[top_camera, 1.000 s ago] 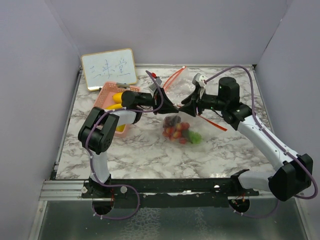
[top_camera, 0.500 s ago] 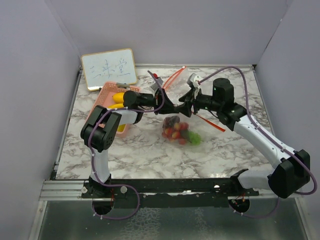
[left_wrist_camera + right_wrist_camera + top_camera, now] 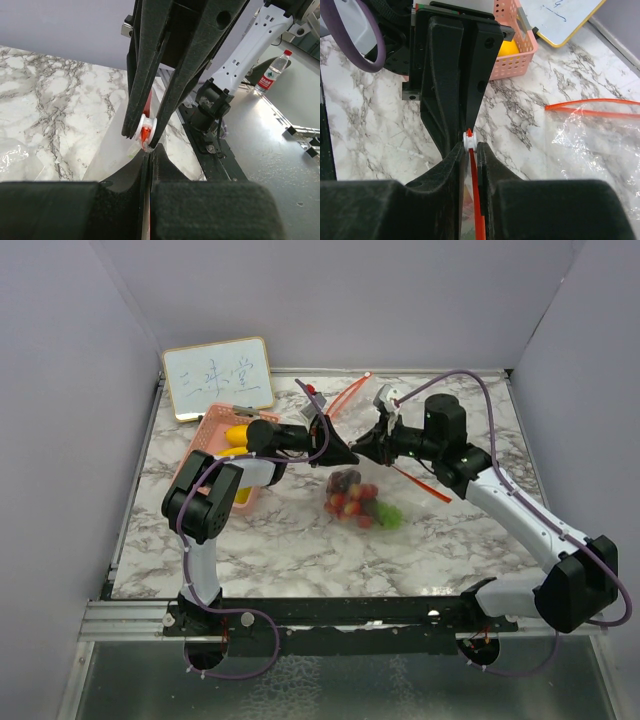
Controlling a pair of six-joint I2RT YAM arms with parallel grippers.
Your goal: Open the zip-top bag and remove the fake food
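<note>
Marbled worktop [image 3: 280,540] carries the zip-top bag [image 3: 590,145], with the fake food [image 3: 355,502] pooled at its bottom. Your left gripper [image 3: 349,453] is pressed tight on the bag's rim, and your right gripper [image 3: 364,452] pinches the white slider [image 3: 144,131]. Expect thin, slippery, floppy film, so hold the stiffer zip strip [image 3: 476,200].

Sitting heaped at the bottom of the clear, red-edged zip-top bag [image 3: 352,392]: red, green, maybe purple fake food [image 3: 357,500].
</note>
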